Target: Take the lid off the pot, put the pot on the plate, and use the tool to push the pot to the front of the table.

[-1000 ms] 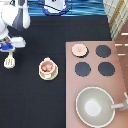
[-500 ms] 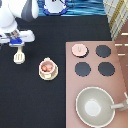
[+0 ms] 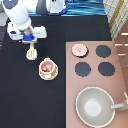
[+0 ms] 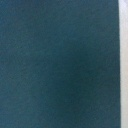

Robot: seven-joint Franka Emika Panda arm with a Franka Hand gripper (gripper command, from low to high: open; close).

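Pot (image 3: 47,67) sits uncovered on the plate (image 3: 48,75), left of centre in the exterior view, on the black table (image 3: 30,105); reddish contents visible inside. Lid (image 3: 78,49) lies apart, on the pinkish-brown stove counter (image 3: 122,75) at its upper-left burner spot, beside three black burners (image 3: 103,51). Tool (image 3: 32,52), a cream-white spatula, hangs just above and left of the pot, directly under the gripper (image 3: 30,44) in the upper left of the frame; the claw grips it. Large grey sink (image 3: 94,106) with tap at lower right of the stove counter. Wrist view: uniform dark blue-grey surface, pale strip down the right edge
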